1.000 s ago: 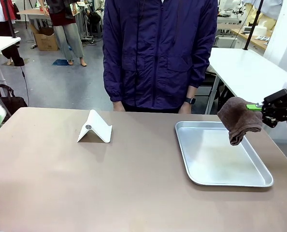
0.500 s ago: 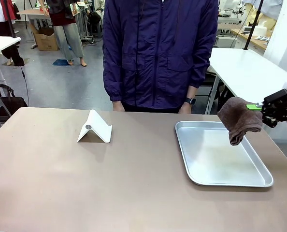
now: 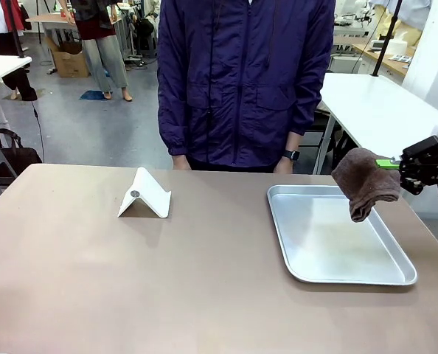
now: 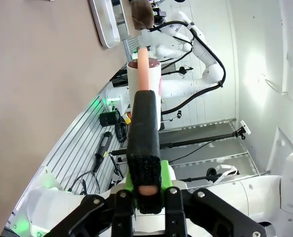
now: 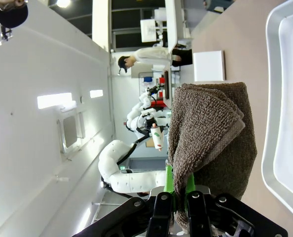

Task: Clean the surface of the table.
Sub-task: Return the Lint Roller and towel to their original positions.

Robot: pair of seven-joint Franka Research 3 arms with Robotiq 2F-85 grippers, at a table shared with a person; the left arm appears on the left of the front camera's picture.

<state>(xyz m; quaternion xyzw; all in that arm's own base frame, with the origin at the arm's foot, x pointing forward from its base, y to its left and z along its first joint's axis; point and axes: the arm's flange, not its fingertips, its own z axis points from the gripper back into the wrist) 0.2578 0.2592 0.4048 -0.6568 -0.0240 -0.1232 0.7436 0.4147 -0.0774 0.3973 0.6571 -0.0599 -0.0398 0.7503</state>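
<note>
- Taupe matte table (image 3: 167, 280) spans the whole near field of the front view. I judge it rigid and fixed, a surface to wipe, not something to grasp.
- Metal tray (image 3: 352, 276) lies flat on the table's right part, beside the zone to be wiped. It looks light and likely to slide if my cloth drags its rim.
- White folded stand (image 3: 145, 194) sits on the table's left-centre, well apart from the tray. It looks light and easily knocked.
- Brown cloth (image 3: 366, 181) hangs over the tray's far right corner. It is soft and limp, so I judge it needs downward pressure to wipe.
- My right pincer (image 5: 178, 190) pinches the cloth at its upper fold.
- My left pincer (image 4: 145, 190) is clamped on a dark foam-handled lint roller with a pinkish stem and a white roll.
</note>
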